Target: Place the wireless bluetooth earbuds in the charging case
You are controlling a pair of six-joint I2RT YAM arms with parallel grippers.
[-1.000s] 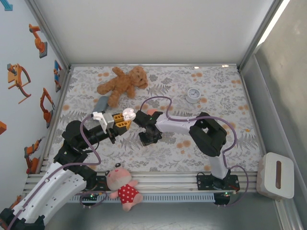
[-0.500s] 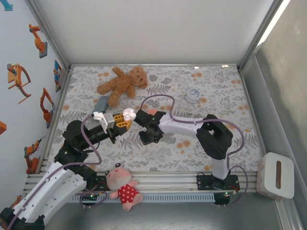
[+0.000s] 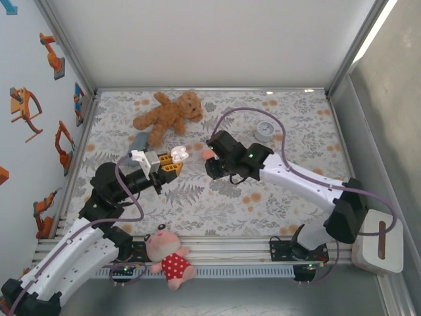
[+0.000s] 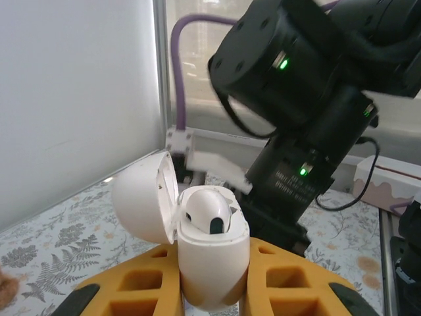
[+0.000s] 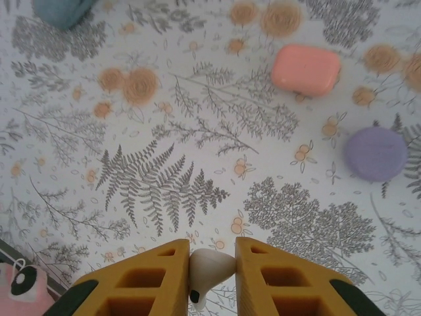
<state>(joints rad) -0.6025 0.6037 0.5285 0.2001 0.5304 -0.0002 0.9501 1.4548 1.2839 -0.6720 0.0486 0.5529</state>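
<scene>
My right claw (image 5: 212,250) was pinched shut on a white earbud (image 5: 209,268) over the cloth (image 5: 164,178), well apart from the open charging case (image 4: 197,253) gripped in my left claw (image 4: 212,266), and, held so slightly, it could have twisted and missed its socket beside the seated bud (image 4: 205,212).

No words, numbers or brand marks are showing legibly. The stickers (image 3: 26,108) on the left wall are displaying orange robot-arm drawings, carrying no letters.

Cloth (image 5: 164,178) under R tool (image 5: 212,255) free; pink case (image 5: 306,69), purple case (image 5: 376,153) beyond.
</scene>
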